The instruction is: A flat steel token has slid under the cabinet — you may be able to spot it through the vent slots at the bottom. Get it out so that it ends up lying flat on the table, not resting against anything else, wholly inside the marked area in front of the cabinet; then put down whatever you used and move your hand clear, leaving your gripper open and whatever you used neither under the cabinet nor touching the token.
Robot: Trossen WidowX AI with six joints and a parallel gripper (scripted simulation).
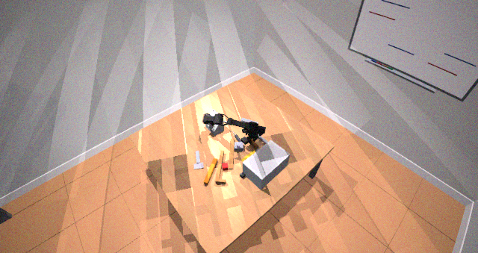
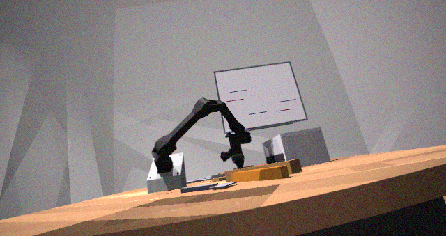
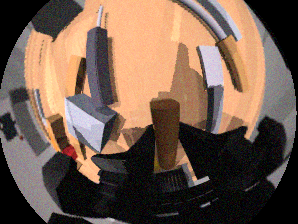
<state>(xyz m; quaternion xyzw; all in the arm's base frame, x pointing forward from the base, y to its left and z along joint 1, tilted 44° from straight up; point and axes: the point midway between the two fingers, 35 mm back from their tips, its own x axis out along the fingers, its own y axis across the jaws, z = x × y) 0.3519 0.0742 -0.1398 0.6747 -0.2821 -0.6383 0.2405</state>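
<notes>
The wooden table (image 1: pixel 299 141) is carrying everything, spreading out beneath the claw on all sides. The grey cabinet (image 1: pixel 266 163) is sitting just beside the claw, on the side away from the arm's base (image 1: pixel 213 123). The black arm (image 2: pixel 195 119) is arching up from that base and bending down so that the claw (image 3: pixel 166 163) is pointing at the table top close to the cabinet's front. Several long tools are lying near the claw: an orange bar (image 1: pixel 210 171), a wooden stick (image 1: pixel 220 167) with a small red block (image 1: pixel 225 166) beside it, and a grey scraper (image 1: pixel 198 160) furthest off. The claw is closing partway and gripping a brown wooden rod (image 3: pixel 164 132), which is sticking out from between the fingers toward the table. The steel token is not showing in any view, so I cannot tell where it is lying.
</notes>
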